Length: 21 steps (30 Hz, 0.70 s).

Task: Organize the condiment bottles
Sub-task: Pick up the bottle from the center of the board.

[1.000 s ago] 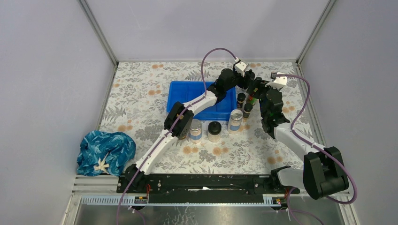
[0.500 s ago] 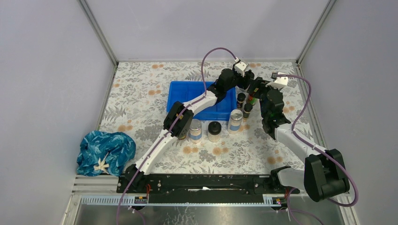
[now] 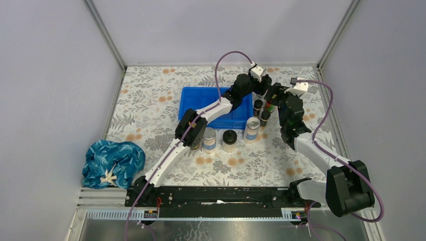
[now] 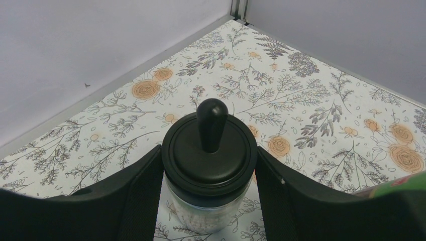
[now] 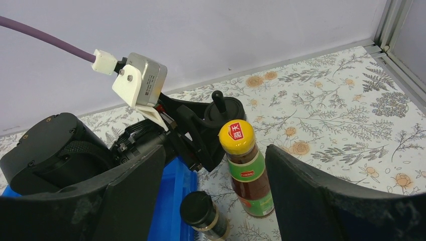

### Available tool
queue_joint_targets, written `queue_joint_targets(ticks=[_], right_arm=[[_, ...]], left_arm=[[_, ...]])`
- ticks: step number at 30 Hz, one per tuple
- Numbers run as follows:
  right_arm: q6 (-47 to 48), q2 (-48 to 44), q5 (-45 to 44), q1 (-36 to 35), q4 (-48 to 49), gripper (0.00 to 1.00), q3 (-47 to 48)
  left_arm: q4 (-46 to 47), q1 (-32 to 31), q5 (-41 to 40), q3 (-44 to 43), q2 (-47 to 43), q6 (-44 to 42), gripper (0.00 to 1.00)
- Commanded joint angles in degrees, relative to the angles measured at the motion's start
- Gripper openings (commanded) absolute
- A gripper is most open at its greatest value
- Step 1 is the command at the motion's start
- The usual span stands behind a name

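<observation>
1. One black-domed jar (image 4: 210, 150): clear glass, pale granules inside, no label showing. It was at the table's far right, beyond the blue tray (image 5: 173, 201).
2. The left gripper (image 4: 208, 173): arm stretched far, fingers clamped on either side of the jar's lid.
3. One yellow-capped bottle (image 5: 245, 170): red cap emblem, its writing unreadable, and a green band label. It stood upright near the jar.
4. The right gripper (image 5: 215, 155): spread wide astride this bottle, not touching it.

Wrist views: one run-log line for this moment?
left gripper: shut on black-domed jar | right gripper: open, straddling yellow-capped bottle, no contact
</observation>
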<state>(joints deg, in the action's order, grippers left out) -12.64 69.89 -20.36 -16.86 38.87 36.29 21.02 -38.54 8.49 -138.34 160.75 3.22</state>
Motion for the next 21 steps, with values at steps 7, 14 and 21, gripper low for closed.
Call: queue_joint_targets(ticks=[7, 14, 21], right_arm=[[0.82, -0.89, -1.57, -0.76, 1.25, 0.8, 0.34], [1.04, -1.5, -1.74, -1.04, 0.61, 0.8, 0.52], [1.13, -2.02, -2.11, -1.24, 0.3, 0.79, 0.23]], left_arm=[[7.02, 0.36, -1.28, 0.18, -4.67, 0.46, 0.0], [7.11, 0.34, -1.42, 0.44, -5.91, 0.39, 0.0], [7.46, 0.34, -1.54, 1.22, -7.35, 0.13, 0.0]])
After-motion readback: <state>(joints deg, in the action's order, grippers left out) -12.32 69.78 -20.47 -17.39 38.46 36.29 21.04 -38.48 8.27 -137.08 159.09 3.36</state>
